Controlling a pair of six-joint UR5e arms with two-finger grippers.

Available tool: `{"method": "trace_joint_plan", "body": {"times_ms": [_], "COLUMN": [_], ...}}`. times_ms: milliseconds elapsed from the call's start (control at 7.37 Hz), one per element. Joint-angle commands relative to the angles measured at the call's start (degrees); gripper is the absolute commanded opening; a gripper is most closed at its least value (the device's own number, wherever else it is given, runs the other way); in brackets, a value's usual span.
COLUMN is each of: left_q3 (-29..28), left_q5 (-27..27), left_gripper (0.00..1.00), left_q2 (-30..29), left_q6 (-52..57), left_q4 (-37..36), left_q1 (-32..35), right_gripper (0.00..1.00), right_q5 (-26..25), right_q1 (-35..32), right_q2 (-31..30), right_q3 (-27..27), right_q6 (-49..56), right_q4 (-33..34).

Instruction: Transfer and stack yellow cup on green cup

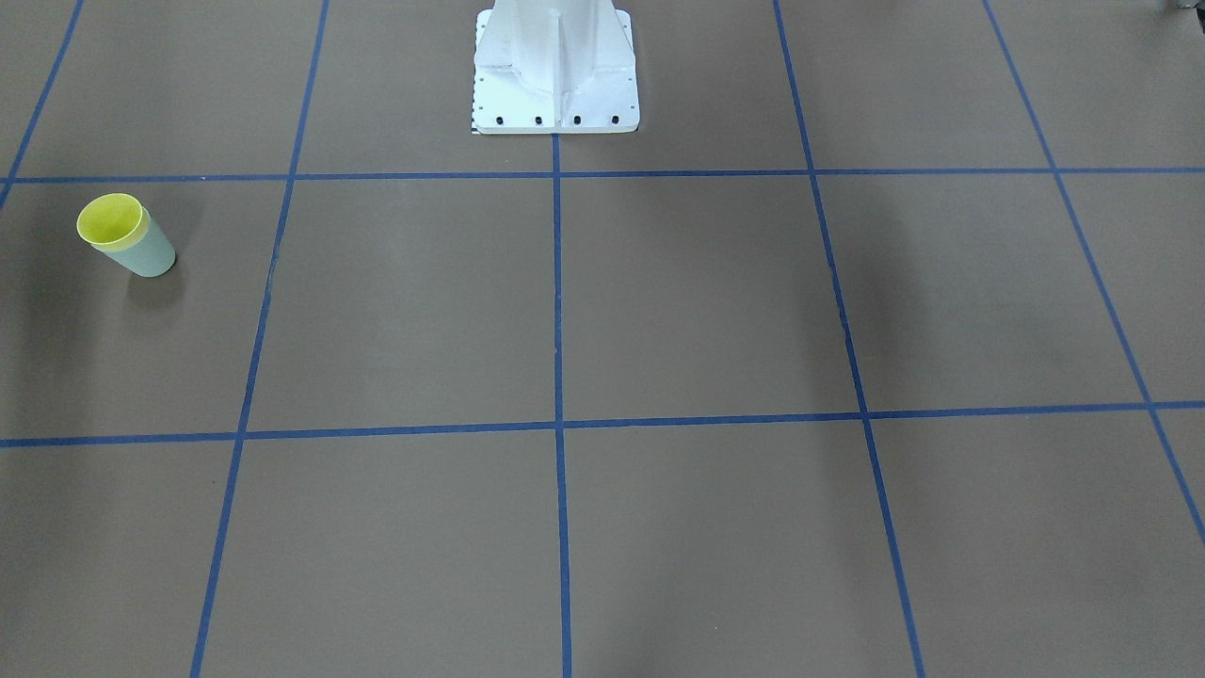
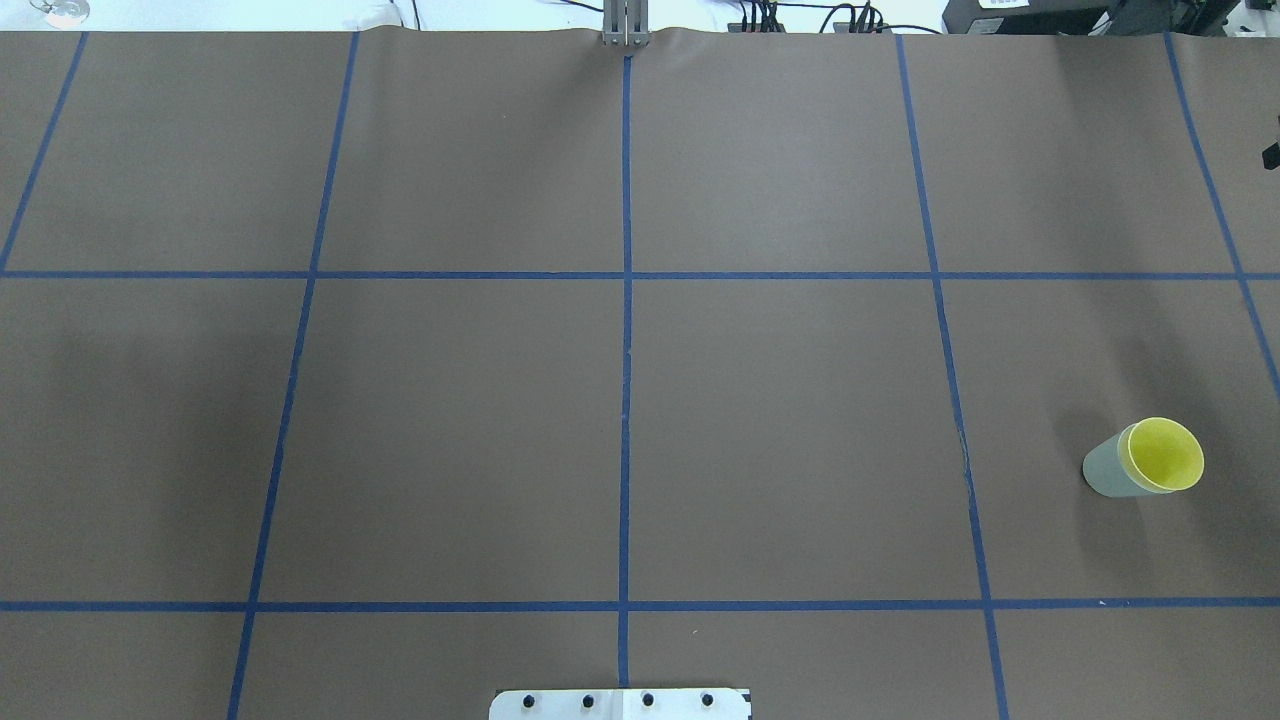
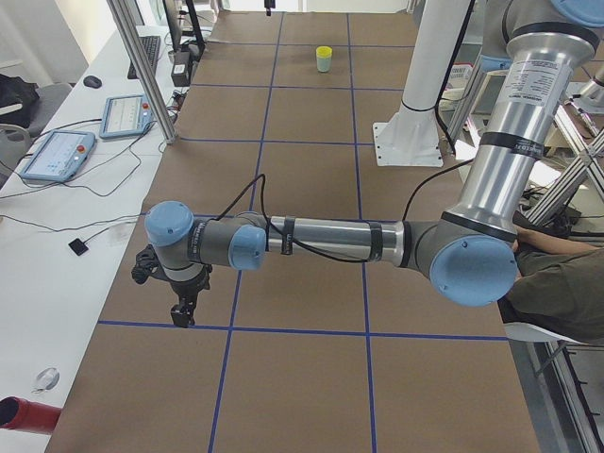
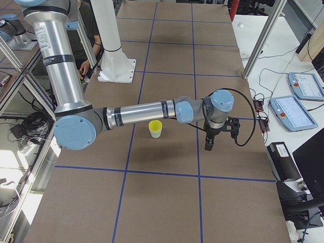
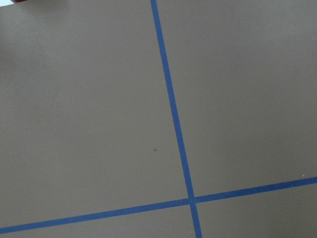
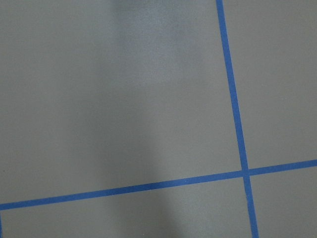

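Stacking shows at overhead three o'clock, yellow cup (image 2: pixel 1168 455) inside green cup (image 2: pixel 1105 470); left gripper (image 3: pixel 179 316) and right gripper (image 4: pixel 208 146), both spread open.

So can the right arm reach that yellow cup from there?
Probably yes: the yellow cup, nested in the green cup, stands close beside the right arm, with nothing between them.
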State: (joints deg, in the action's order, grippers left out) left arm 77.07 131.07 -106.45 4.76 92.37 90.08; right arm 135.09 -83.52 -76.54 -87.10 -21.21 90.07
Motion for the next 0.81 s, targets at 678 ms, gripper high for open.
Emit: {"method": "trace_joint_plan", "body": {"times_ms": [678], "left_q3": [4.0], "left_q5": [0.2], "left_gripper": [1.00], "left_q2": [3.7], "left_q6": [-0.1], "left_q4": [-3.7], "left_q1": [-0.3], "right_gripper": [1.00], "right_q5": [-1.1], "right_q1": [-1.3], "right_q2": [-2.2], "right_q3": [0.0], "right_q6": [2.7], "right_q4": [-0.1]}}
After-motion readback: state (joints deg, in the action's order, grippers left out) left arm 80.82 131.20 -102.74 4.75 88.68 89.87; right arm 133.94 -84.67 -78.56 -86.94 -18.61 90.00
